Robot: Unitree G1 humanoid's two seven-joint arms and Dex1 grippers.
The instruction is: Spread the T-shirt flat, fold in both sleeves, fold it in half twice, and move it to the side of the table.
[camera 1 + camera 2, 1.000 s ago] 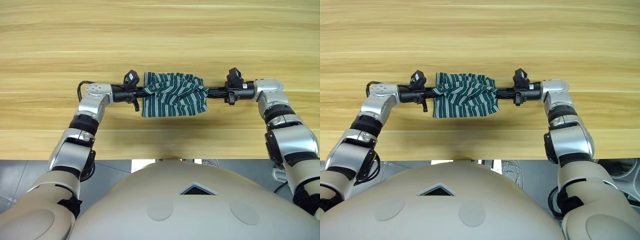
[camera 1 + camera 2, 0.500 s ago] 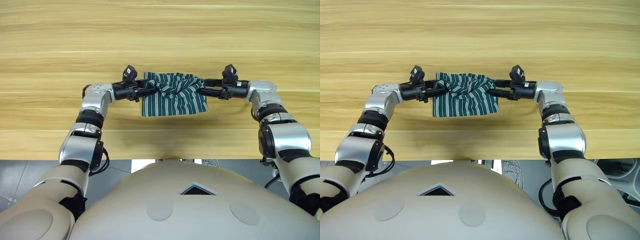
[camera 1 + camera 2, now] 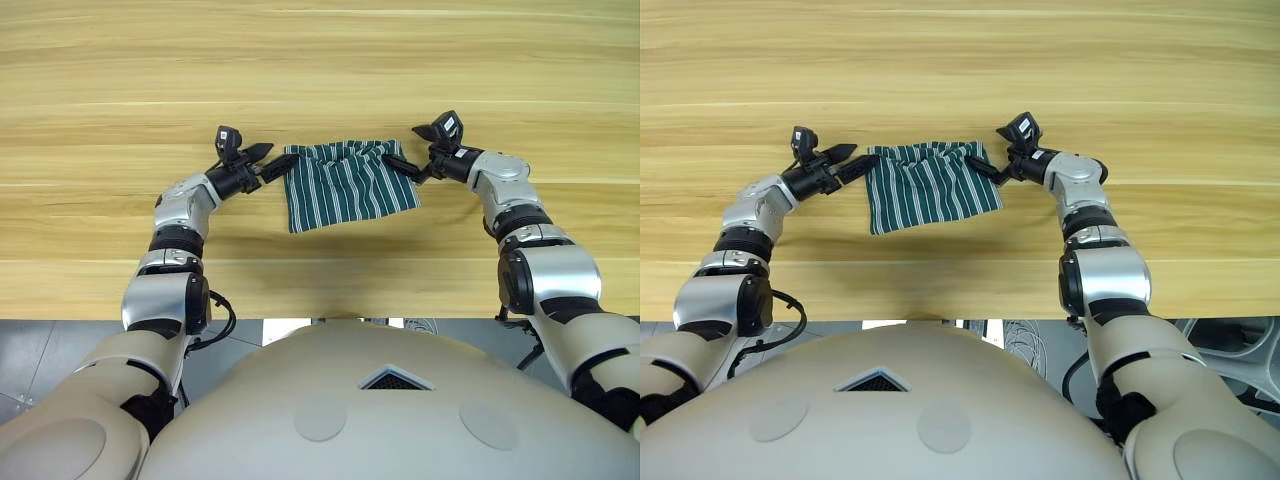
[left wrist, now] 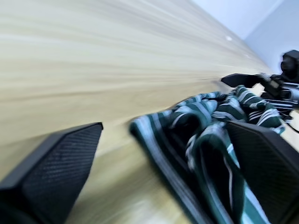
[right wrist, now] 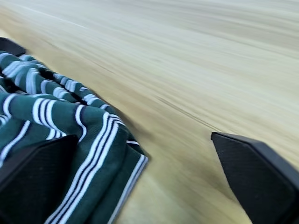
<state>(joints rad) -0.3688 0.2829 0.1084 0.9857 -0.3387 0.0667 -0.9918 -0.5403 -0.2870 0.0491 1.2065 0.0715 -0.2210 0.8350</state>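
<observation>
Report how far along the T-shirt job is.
Done: the T-shirt lies as a small folded bundle on the table, its far edge bunched. In hand: the left gripper and right gripper sit open at its far corners. Left: moving it to the table's side.

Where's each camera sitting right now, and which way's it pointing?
Head eyes: on the head, looking down at the table, with the T-shirt between the left gripper and right gripper.
Left wrist: looks along its spread fingers at the T-shirt, right gripper beyond.
Right wrist: looks between its spread fingers at the T-shirt.
All share the T-shirt.
</observation>
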